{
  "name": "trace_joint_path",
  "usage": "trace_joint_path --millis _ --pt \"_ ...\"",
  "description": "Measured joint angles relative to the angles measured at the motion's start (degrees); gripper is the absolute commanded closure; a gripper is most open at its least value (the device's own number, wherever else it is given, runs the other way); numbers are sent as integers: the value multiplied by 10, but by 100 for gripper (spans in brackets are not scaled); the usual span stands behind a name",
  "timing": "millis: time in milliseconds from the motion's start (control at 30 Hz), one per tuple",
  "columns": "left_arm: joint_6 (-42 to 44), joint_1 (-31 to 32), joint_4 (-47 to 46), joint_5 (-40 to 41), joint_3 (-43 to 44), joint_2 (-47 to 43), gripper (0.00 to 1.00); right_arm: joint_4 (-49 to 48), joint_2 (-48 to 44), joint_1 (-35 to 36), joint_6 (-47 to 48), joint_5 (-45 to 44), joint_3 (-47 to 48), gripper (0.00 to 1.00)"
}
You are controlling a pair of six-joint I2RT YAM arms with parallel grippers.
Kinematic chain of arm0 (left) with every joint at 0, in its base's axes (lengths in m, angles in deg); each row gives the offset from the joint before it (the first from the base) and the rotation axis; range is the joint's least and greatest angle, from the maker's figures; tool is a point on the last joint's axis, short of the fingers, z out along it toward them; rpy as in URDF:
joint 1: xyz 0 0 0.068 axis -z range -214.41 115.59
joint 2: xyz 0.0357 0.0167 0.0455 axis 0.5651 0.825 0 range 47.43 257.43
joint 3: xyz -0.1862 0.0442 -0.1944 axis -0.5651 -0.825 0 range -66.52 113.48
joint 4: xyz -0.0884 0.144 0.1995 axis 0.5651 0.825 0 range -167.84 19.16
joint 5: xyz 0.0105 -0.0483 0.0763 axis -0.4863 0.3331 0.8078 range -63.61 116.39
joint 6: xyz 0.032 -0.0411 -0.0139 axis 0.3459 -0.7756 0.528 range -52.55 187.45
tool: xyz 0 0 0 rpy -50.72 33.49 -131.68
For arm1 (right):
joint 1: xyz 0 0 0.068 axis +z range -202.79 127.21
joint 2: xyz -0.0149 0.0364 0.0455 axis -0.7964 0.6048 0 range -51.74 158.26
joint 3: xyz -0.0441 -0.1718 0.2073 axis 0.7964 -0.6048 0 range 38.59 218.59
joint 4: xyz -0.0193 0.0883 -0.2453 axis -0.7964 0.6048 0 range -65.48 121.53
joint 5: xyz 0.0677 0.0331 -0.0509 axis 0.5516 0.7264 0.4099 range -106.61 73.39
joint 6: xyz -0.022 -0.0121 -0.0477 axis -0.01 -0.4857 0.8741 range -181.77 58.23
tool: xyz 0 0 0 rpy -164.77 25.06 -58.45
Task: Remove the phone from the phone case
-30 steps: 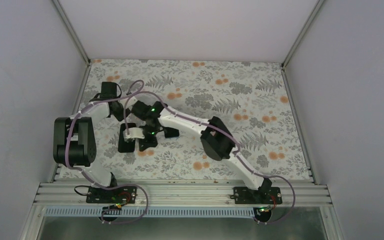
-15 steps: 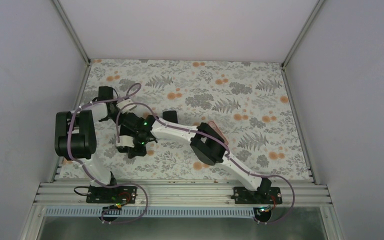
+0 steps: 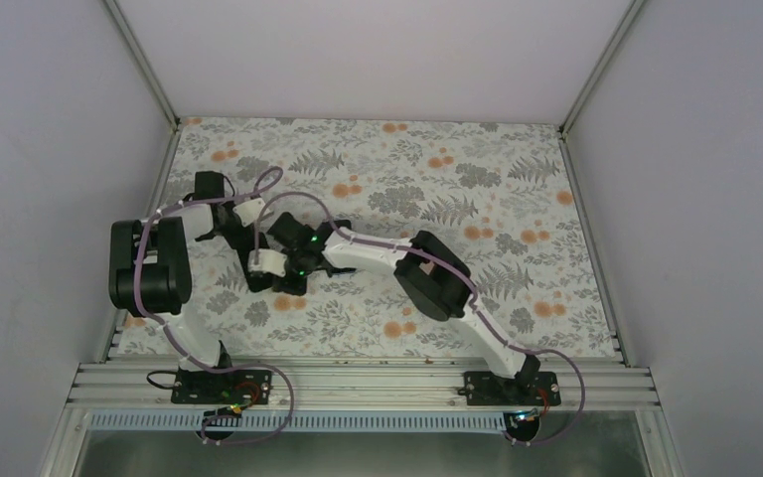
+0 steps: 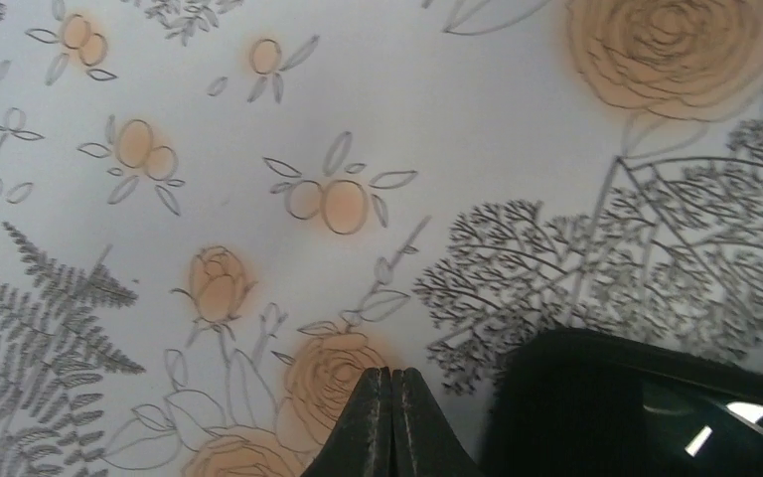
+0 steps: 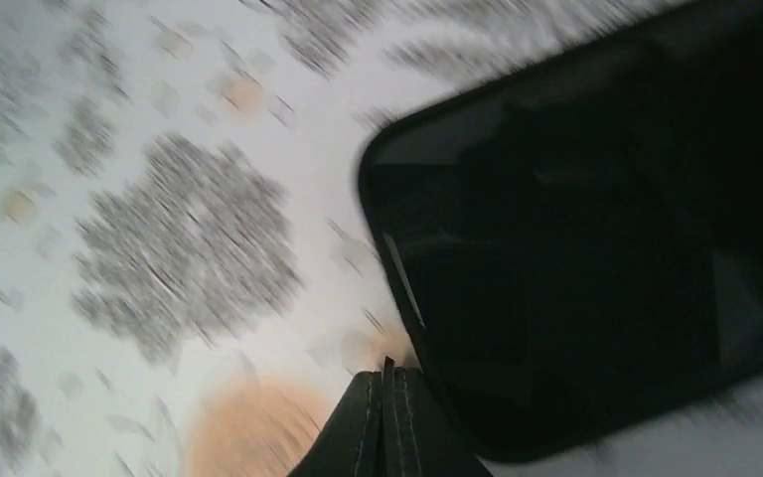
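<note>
In the left wrist view my left tool [image 4: 390, 383] is clenched at the bottom centre of the frame. Its two fingertips are pressed together with nothing between them. The phone [image 4: 646, 407] lies on the flowered desk [image 4: 407, 99] in the lower right corner, just beside the tool, dark and glossy.

The right wrist view is blurred. There the right tool [image 5: 387, 388] is also clenched on nothing, at the bottom centre. The phone [image 5: 596, 238] fills the right part of the frame, its rounded corner just beside the fingertips.

In the top view the left arm [image 3: 149, 268] and the right arm [image 3: 378, 253] meet at the left centre of the frame — the phone is mostly hidden under them.
</note>
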Motion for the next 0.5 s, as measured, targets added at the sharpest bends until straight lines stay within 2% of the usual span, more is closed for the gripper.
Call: trace_joint_path --millis 133,400,433,500 --pt "8 -2 35 0 3 -7 98 7 -46 -39 -1 -33 -63 97" --pt "5 -8 136 -17 18 -14 98 43 -77 -90 13 -68 -90 95" --pt "5 -8 143 -20 17 -16 98 49 -82 -91 16 -74 -93 81" --pt "3 -8 173 -26 17 -22 98 66 -94 -92 22 -82 -96 26"
